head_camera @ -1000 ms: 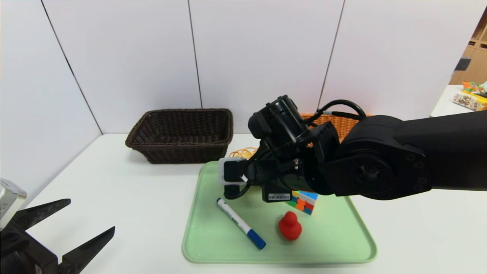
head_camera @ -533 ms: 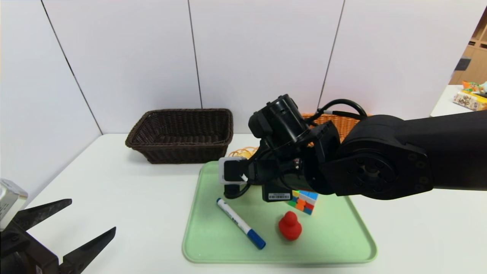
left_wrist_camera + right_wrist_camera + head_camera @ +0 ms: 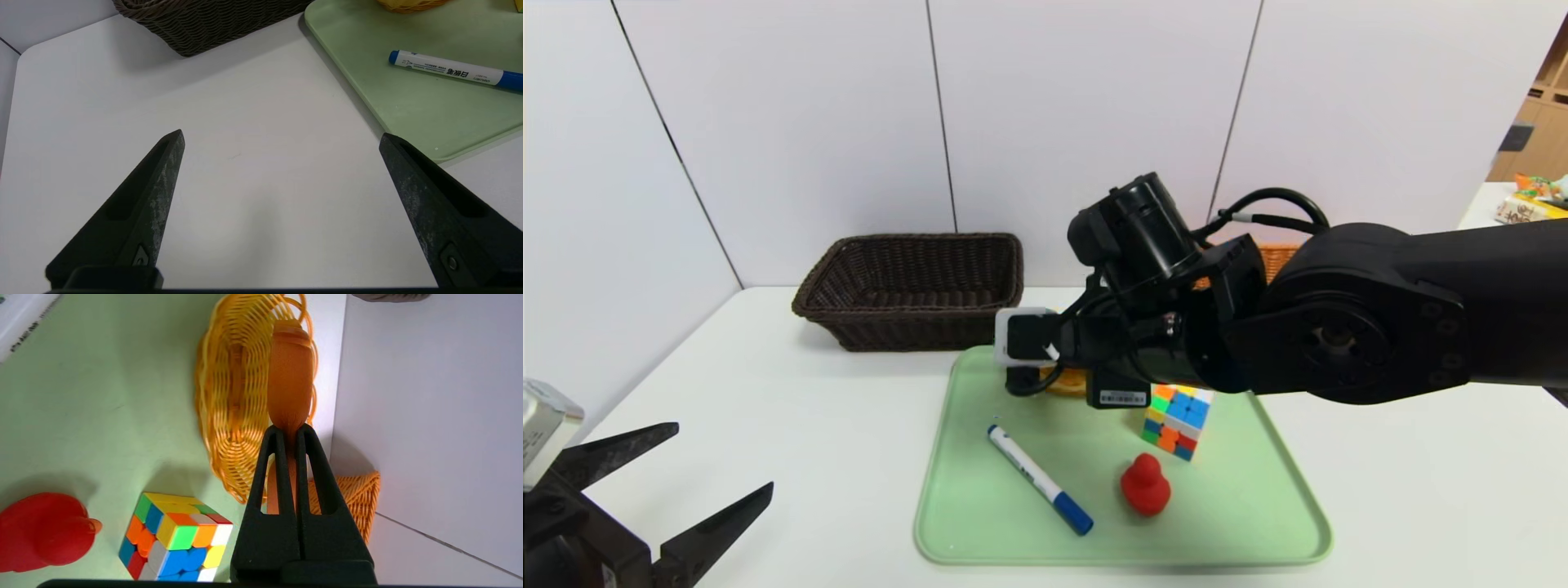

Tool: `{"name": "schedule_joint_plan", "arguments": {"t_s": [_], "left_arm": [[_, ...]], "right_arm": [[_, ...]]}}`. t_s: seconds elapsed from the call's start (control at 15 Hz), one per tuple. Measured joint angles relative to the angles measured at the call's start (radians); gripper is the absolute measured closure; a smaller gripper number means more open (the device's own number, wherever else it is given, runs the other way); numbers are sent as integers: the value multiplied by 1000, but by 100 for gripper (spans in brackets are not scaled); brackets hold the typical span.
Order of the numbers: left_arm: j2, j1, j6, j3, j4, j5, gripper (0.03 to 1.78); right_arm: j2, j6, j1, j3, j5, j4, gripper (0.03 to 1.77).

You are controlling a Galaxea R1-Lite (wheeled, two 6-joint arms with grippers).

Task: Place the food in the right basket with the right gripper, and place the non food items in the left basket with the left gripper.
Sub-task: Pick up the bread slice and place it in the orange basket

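At the centre of the right wrist frame the right claw (image 3: pixel 289 430) pinches the bread slice (image 3: pixel 289 390) edge-on by its crust above the small yellow basket (image 3: pixel 229 396); it looks light and soft, best gripped across its thin faces.

Head view: from above and behind the arms, looking forward and down across the white worktop (image 3: pixel 792 425) to the wall, taking in the green tray (image 3: pixel 1241 523), the dark basket (image 3: pixel 915 286) and both arms. Left wrist view: low and close over the worktop, facing ahead between the fingers (image 3: pixel 143 204) of the left hand (image 3: pixel 282 141), and sharing with the head view the tray's near corner, the marker (image 3: pixel 449 72) and the dark basket's edge. Right wrist view: very close, looking steeply down along the right hand (image 3: pixel 291 435) onto the tray, sharing with the head view the puzzle cube (image 3: pixel 175 539) and the red duck (image 3: pixel 45 531).
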Motion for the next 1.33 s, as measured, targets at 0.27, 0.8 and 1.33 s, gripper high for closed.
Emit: {"name": "schedule_joint_plan", "arguments": {"t_s": [0.27,0.8,1.33], "left_arm": [[8,-4,0,0,-10,0,12],[11,-8,-5,8,-10,0,12],[7,-7,-5,14,-10,0,12]], "right_arm": [[-24,0,-8,-8,0,0,173],[-119,-2,-81,-2,-11,-22,173],[-230,-36,-166,40,-11,-13,173]]}}
